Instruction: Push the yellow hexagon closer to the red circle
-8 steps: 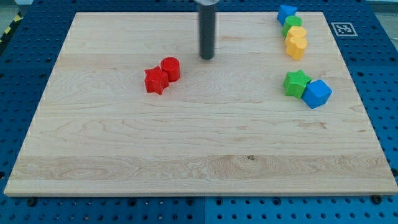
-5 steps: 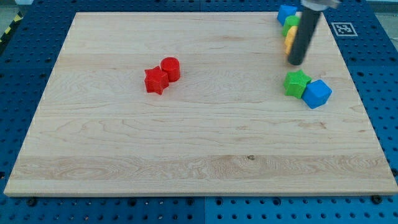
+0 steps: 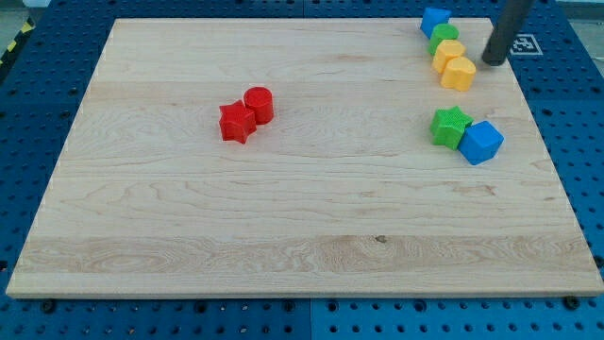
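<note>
Yellow hexagon (image 3: 460, 73): faceted, matte block near the board's top right corner, third in a touching column of four; below it a second yellow block (image 3: 448, 52), a heart; above it a green block (image 3: 443, 36), mostly in view, then a blue block (image 3: 435, 19) at the top edge. My tip (image 3: 494, 60) sits just to the right of the hexagon, apart from it; the rod is dark, smooth, cylindrical, its upper part cut off by the view's top. No pincer on this rig, so none to report. Red circle (image 3: 259, 104): short cylinder, left of centre, touching a red star (image 3: 237, 123). By the right edge, a green star (image 3: 450, 127) touches a blue block (image 3: 481, 142). Board (image 3: 283, 217): pale wood with visible grain, on a blue perforated bench (image 3: 38, 94).
</note>
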{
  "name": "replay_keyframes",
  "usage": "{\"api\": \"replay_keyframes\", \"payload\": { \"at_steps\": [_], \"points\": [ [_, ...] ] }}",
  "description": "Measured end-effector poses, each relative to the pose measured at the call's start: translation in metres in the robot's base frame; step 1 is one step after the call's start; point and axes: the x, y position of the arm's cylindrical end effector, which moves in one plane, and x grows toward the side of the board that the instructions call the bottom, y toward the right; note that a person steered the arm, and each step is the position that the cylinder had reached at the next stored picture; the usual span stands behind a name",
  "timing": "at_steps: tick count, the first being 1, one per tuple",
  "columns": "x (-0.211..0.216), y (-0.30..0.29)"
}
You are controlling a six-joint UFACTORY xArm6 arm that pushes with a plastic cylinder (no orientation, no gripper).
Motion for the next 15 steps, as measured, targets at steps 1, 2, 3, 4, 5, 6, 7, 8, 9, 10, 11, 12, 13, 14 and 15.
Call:
{"api": "replay_keyframes", "payload": {
  "at_steps": [1, 2, 3, 4, 5, 6, 7, 8, 9, 10, 11, 12, 13, 14, 15],
  "points": [
    [0.000, -0.044],
    [0.000, -0.068],
    [-0.006, -0.077],
    [-0.015, -0.079],
    [-0.015, -0.099],
    [-0.015, -0.129],
    [-0.016, -0.165],
    [-0.041, -0.180],
    [-0.024, -0.185],
    [0.014, -0.185],
    [0.025, -0.176],
    [0.025, -0.140],
    [0.045, -0.097],
    [0.058, -0.105],
    [0.058, -0.134]
  ]
}}
